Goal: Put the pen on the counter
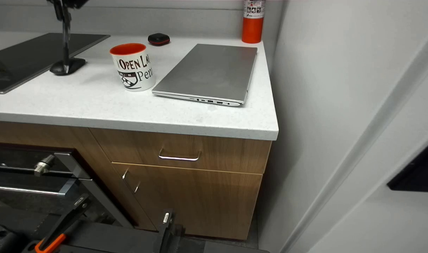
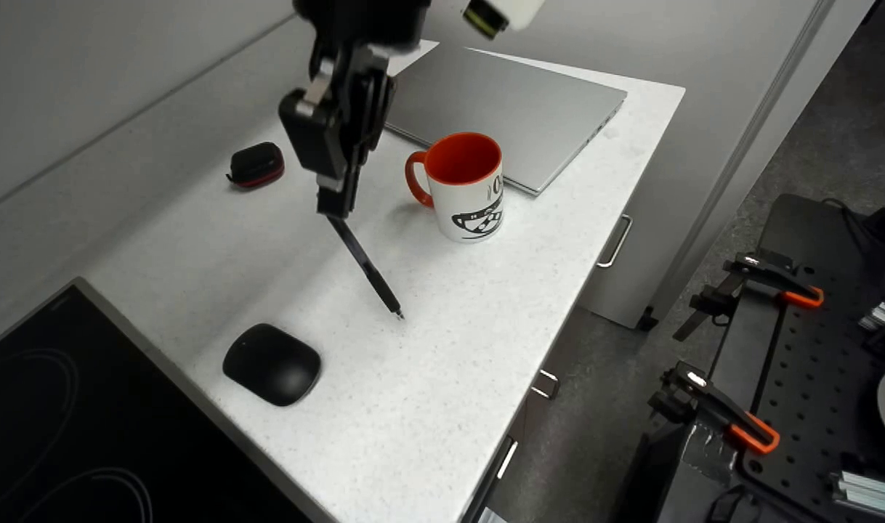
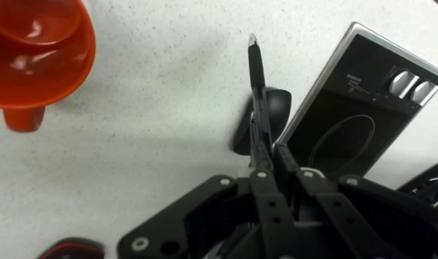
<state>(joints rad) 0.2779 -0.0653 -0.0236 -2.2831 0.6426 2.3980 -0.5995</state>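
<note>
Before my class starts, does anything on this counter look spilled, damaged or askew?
A faint grey spot on the counter near the laptop looks odd against the plain white; whether smudge or moisture, I cannot tell.

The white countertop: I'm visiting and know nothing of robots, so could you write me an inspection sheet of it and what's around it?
Surface: counter white and speckled; a faint mark shows beside the laptop.
Job's things: pen held in the claw, tip downward; whether the tip touches the counter, I cannot tell.
Clutter: upright mug, closed laptop, black mouse, small black-and-red case.
Claw: closed on the pen.
Cables: nothing seen on the counter; too unclear to tell on the dark bench.
Surroundings: black cooktop, wooden cabinet, red labelled cylinder.
</note>
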